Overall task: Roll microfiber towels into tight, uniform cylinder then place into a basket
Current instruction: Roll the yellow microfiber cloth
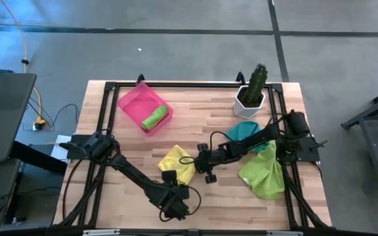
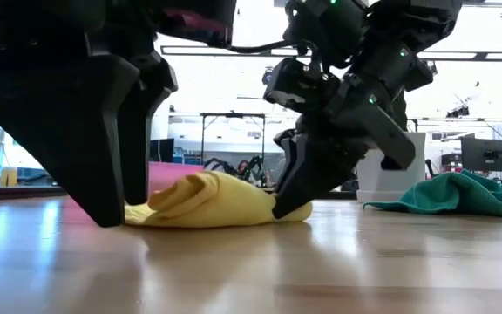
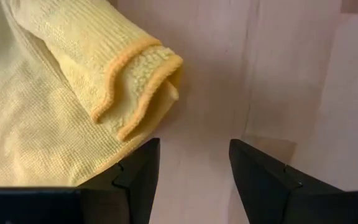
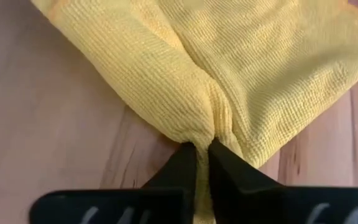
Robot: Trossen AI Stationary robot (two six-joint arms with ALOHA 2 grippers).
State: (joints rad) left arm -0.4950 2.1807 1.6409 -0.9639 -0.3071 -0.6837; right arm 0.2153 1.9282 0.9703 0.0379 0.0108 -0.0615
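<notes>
So the right gripper (image 4: pixel 202 155) is pinched tight on the edge of the yellow towel (image 1: pixel 178 162), which lies crumpled mid-table between both arms. The left gripper (image 3: pixel 194 165) sits spread on the towel's other side, just beside a folded corner, holding nothing. The pink basket (image 1: pixel 131 103) is well off toward the far left corner

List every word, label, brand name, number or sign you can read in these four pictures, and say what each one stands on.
None can be read. The yellow towel, the pink basket, the white cactus pot and the wooden table bear no lettering. The arms' dark housings show none either, and the screens in the room behind the table in the low view are too small to read.
</notes>
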